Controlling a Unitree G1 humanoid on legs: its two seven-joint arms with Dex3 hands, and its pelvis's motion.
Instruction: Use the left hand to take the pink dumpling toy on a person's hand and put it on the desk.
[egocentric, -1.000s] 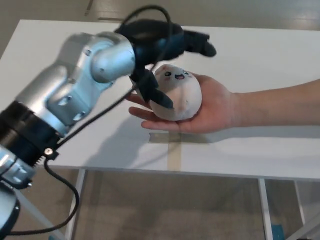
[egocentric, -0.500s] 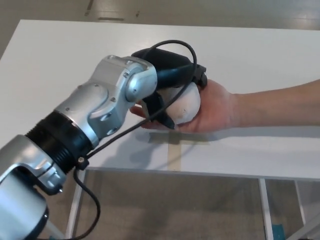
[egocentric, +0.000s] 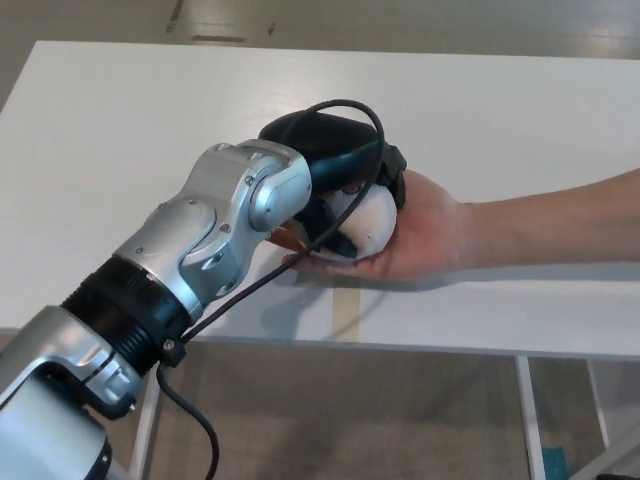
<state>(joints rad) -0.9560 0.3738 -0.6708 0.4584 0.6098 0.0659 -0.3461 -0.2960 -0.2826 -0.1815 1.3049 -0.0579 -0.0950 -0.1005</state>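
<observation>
We are looking down past our left arm, which is filling the near left of the view: the grey shoulder section at the bottom corner, then the black ribbed band, then the silver forearm rising toward the middle. A black cable is looping from under the forearm, up over the wrist and back down toward the bottom edge.

Beyond the forearm, our left hand is sitting over the toy. Its black fingers are curling down around the toy, the thumb pressing on the near left side and the rest of the hand capping the top, so we are gripping it from above. Only the toy's pale right flank is showing; the rest is hidden under the hand.

The toy is lying in a person's hand, palm up, which is reaching in from the right with a bare forearm behind it. The toy is touching that palm. The palm is hovering just above the near edge of the white counter.

A strip of tape is lying on the counter just under the palm. The floor is showing beyond the far edge. Our right hand is not showing.
</observation>
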